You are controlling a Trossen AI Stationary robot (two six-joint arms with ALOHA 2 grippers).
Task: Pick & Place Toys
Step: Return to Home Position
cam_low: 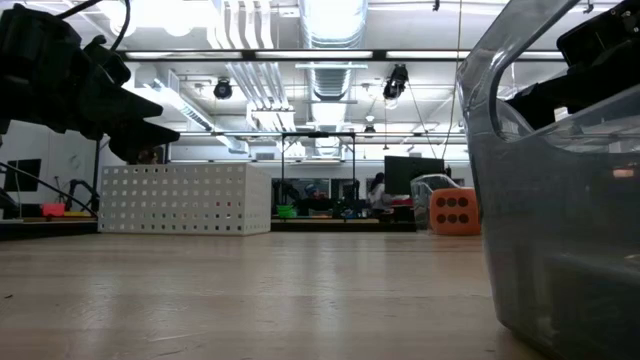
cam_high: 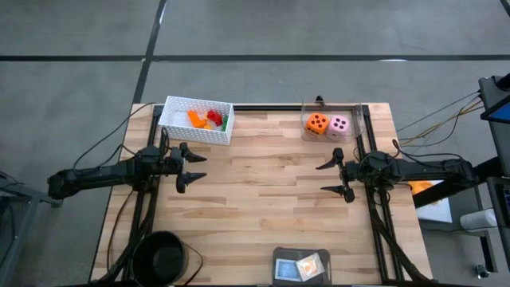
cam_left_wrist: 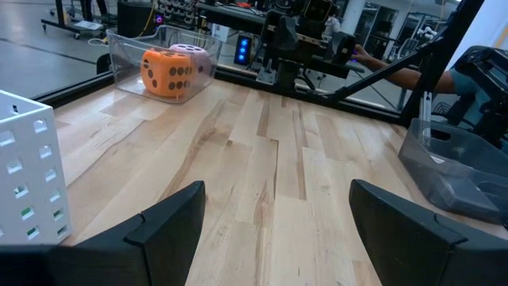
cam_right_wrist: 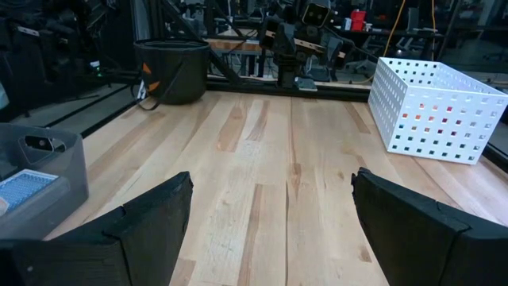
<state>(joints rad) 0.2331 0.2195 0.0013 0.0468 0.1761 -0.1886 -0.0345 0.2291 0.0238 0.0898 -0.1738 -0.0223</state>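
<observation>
Over the worktop's (cam_high: pixel 263 183) left side, the left gripper (cam_high: pixel 201 167) hangs spread, holding nothing; small bricks (cam_high: pixel 209 119) lie in the white basket (cam_high: pixel 177 112) just beside it. Between both grippers, well forward, the grey tray (cam_high: pixel 276 263) holds the blue card (cam_high: pixel 287 271) and the peach card (cam_high: pixel 309 266). Opposite, the right gripper (cam_high: pixel 321 177) is spread too, with the orange die (cam_high: pixel 317 123) and the pink die (cam_high: pixel 339 126) in a clear bin (cam_high: pixel 358 119) near its side.

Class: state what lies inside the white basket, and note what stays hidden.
Inside the basket: an orange brick, a red brick and a green brick. Anything beneath them is covered.
</observation>
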